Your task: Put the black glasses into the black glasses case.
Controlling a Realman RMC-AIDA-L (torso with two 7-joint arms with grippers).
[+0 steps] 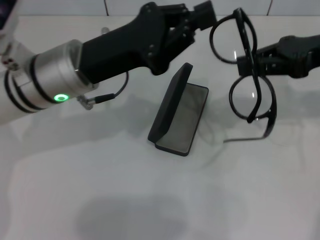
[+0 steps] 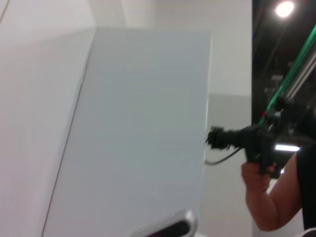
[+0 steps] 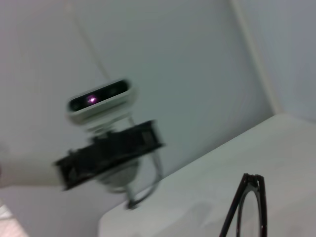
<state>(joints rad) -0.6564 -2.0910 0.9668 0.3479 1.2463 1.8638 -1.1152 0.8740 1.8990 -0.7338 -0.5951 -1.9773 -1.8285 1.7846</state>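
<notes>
Black glasses (image 1: 248, 70) hang above the desk (image 1: 100, 200), right of the open black glasses case (image 1: 181, 112), clamped at the bridge by our right pincer (image 1: 248, 62). Our left pincer (image 1: 202, 17) hovers far behind the case; we cannot tell its opening. We judge the unfolded temples could catch the raised lid and tip the case.

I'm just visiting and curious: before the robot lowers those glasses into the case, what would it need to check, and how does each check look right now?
1. Black glasses case open, lid up: ok.
2. Right gripper clamped on the black glasses at the bridge: ok.
3. Glasses held off the table: ok.
4. Glasses over the case: not ok, they hang to its right.
5. Temple arms folded: not ok, one trails toward the table.
6. Left gripper clear of the case: ok, it sits beyond it; fingers cannot tell.
</notes>
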